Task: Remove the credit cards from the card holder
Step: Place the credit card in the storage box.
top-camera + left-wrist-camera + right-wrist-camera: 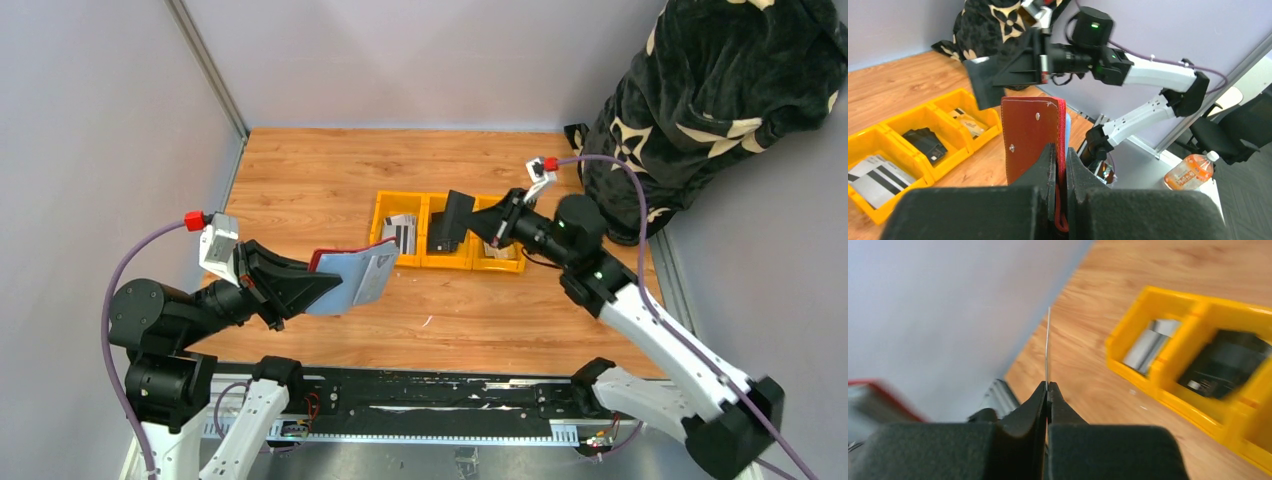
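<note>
My left claw is clenched on one end of the dark red leather-look folding card holder. It holds the holder up off the wooden tabletop, with the pale blue-grey sleeves turned toward the right. My right claw is pinched tight on a thin dark grey rectangular plastic card. In its own wrist view that card shows only as a hairline edge rising from the fingertips.

The card is clear of the holder and hangs above the yellow plastic three-part bin, roughly over the middle compartment. White-and-grey striped cards lie in the left compartment. I judge this to be the drop-off: the bin sits just below my right claw, so letting go there comes next.

For the card after that, the holder lies to the left of my right claw and well apart from it. Its long axis runs left to right, with the free edge pointing toward the bin, so the right arm is the one to reach across.
</note>
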`<state>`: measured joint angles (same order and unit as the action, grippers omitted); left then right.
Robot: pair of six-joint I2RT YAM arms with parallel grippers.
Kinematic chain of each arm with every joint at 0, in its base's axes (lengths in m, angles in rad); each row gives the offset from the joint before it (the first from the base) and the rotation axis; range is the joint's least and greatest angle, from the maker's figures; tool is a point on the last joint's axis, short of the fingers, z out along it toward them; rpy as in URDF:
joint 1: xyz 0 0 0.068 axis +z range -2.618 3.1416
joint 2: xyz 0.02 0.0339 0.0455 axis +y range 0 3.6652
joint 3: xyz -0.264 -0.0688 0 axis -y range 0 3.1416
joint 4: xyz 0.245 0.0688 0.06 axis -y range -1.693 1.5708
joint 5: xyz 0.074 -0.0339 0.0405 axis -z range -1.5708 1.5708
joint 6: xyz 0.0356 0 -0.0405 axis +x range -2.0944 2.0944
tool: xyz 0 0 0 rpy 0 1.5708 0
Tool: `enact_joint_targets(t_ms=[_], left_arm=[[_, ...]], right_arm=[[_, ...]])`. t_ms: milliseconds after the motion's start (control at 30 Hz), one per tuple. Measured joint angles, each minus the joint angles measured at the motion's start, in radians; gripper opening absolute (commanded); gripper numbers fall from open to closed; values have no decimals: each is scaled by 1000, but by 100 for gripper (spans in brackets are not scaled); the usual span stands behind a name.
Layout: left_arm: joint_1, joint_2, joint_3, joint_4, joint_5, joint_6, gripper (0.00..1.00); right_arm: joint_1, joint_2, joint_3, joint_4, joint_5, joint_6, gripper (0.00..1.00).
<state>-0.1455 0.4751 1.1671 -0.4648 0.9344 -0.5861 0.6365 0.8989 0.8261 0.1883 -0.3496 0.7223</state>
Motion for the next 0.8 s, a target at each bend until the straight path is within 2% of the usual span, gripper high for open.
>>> enact_joint_targets(t_ms=[100,233,500,633,800], left_arm=[[0,2,5,-21,1,31,0],[0,2,5,-48,6,51,0],[0,-5,-3,-63,18,64,0],[0,-6,-3,-63,25,64,0],[0,-6,-3,-63,32,64,0]], right_arm=[[-72,154,54,-93,2,-45,0],[-110,404,149,-205,14,-111,0],[-116,829,495,-340,35,-226,0],[-116,954,605,-381,36,-257,0],[-117,1003,616,-425,53,-267,0]])
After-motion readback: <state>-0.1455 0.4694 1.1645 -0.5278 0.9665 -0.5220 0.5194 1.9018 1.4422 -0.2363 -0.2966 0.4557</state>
